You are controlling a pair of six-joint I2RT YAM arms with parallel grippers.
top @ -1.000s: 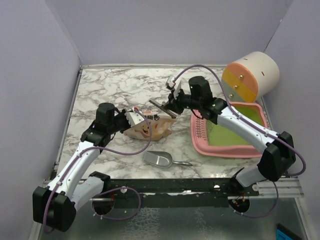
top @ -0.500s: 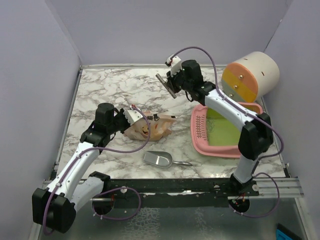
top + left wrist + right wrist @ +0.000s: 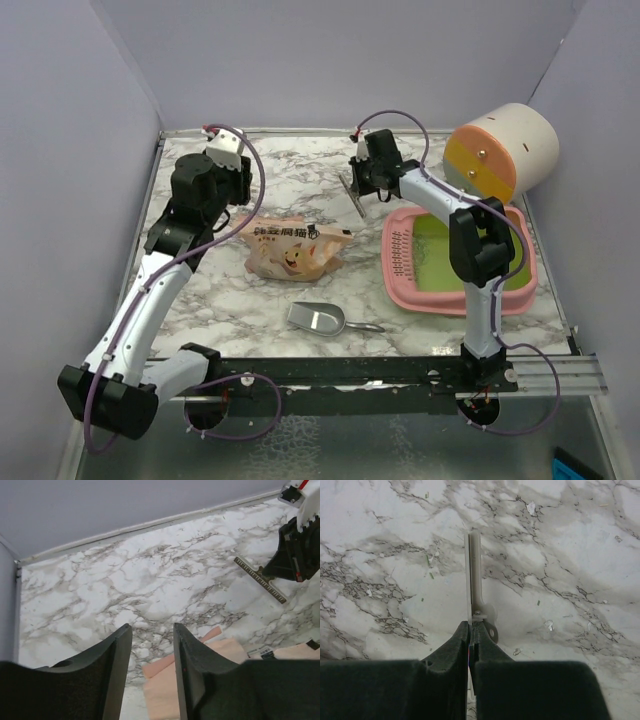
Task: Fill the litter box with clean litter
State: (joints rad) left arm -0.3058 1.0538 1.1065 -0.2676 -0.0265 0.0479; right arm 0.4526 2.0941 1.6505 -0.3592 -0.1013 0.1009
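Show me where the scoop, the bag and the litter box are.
scoop [image 3: 317,318], top view, on its metal bowl.
bag [image 3: 295,250], top view, on its printed front.
litter box [image 3: 398,258], top view, on its slotted pink strip.

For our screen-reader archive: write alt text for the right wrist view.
The right gripper is shut on a thin grey-beige bar, held edge-on over the white, grey-veined marble tabletop. A few tiny green specks lie on it.
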